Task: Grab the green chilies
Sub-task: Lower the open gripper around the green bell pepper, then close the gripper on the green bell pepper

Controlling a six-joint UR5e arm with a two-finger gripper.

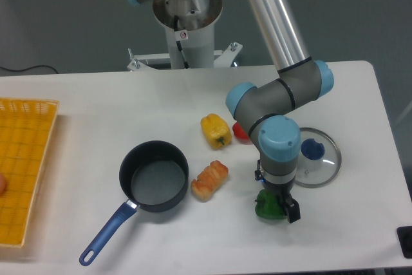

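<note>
We see bright, even overhead light on the white table [96,101]. Soft shadows sit just below the gripper [278,203] and left of it beside the pan [154,176]. Mild glare marks the glass lid [317,158], right of the jaws. Focus is slightly soft.

green chilies [265,207], yellow pepper [215,130], blue-handled pan [153,177]

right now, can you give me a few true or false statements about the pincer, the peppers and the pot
1. The pincer is down over the green chilies. True.
2. The dark pot holds the yellow pepper. False: the pot is empty; the yellow pepper lies on the table.
3. The glass lid lies on the table to the right of the arm. True.
4. The green chilies sit inside the yellow basket. False: they lie on the table near the front edge.
</note>
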